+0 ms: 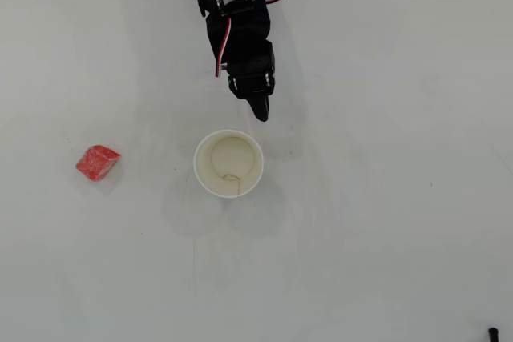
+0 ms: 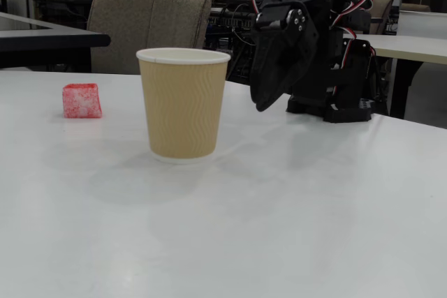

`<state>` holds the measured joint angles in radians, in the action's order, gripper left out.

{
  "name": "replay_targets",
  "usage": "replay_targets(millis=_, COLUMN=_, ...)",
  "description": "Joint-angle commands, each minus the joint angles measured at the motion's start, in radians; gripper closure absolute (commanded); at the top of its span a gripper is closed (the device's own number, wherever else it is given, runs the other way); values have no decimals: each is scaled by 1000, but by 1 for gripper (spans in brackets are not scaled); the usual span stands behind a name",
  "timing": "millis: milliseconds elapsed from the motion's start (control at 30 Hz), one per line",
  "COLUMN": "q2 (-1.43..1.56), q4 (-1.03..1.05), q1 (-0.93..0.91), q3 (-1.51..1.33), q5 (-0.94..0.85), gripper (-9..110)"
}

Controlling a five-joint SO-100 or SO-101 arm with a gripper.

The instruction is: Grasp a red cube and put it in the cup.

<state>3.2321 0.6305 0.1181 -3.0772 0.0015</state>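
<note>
Trouble is most likely lurking in the sweep across to the block. The pincer [image 1: 260,110] is hanging above the bench [image 1: 385,222], tip pointing down, just beside the rim of the cup [image 1: 228,163], and it is carrying nothing; its fingers are looking pressed together into one dark point in both views. The red cube [image 1: 98,162] is sitting on the bench well to the left of the cup in the overhead view, untouched. In the fixed view the red cube [image 2: 82,100] is lying beyond and left of the cup [image 2: 184,102], while the pincer [image 2: 264,106] is hovering to the right. Since the cup is standing between pincer and cube, a low, direct path is risking a knock that tips it. The soft-edged cube is also sitting at an angle, so fingers closing on its corners may be squeezing it sideways.
</note>
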Motion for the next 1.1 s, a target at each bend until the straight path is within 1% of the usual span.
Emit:
replay_targets(millis=0, q2=15, q4=0, q1=2, q3=-69, q5=3, gripper=101)
replay_targets(millis=100, q2=15, q4=2, q1=-46, q3=-69, q5=9, gripper=101)
replay_targets(millis=300, q2=15, q4=-5, q1=-270, q3=-69, q5=2, gripper=101)
replay_targets(millis=600, q2=15, q4=-5, q1=-525, q3=-69, q5=0, gripper=101)
replay_targets(millis=700, q2=14, q4=-20, q1=-574, q3=-69, q5=-3, gripper=101)
replay_targets(millis=800, q2=14, q4=-72, q1=-583, q3=-69, q5=-15, gripper=101)
replay_targets(millis=867, q2=14, q4=-130, q1=-580, q3=-69, q5=-92, gripper=101)
replay_targets(millis=933, q2=14, q4=-206, q1=-578, q3=-69, q5=-235, gripper=101)
replay_targets(millis=1067, q2=14, q4=-365, q1=-647, q3=-69, q5=-359, gripper=101)
